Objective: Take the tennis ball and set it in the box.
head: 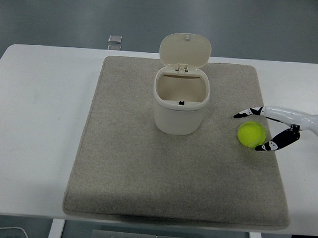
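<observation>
A yellow-green tennis ball [252, 133] lies on the grey mat [172, 172], right of centre. My right hand [264, 129] reaches in from the right edge with its fingers spread around the ball: the upper fingers [246, 112] lie just behind it and the thumb [267, 146] sits at its near right side. I cannot tell if they touch the ball, which still rests on the mat. The cream box [181, 101] stands in the middle of the mat, its hinged lid [185, 49] tipped up and back, its inside showing nothing in it.
The mat covers most of the white table [37, 124]. A small grey object [115, 39] lies at the table's far edge, behind the mat. My left arm is out of view.
</observation>
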{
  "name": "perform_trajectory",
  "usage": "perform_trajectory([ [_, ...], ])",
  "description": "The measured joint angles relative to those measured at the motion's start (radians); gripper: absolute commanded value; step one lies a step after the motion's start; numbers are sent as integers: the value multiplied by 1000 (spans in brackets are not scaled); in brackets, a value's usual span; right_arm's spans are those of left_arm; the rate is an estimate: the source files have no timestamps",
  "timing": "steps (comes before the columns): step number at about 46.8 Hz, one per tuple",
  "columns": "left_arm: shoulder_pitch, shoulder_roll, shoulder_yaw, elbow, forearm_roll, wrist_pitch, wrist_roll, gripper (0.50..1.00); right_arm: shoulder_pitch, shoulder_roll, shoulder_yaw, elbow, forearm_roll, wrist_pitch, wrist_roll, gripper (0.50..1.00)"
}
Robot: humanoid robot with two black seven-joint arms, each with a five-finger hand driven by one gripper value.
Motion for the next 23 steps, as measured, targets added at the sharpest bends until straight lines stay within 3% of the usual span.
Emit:
perform_trajectory([
  [16, 0, 0, 0, 0, 0, 0, 0, 992, -7, 3, 0, -5, 0, 1, 0, 887],
  [23, 0, 0, 0, 0, 0, 0, 0, 992, -8, 3, 1, -6, -2, 1, 0, 852],
])
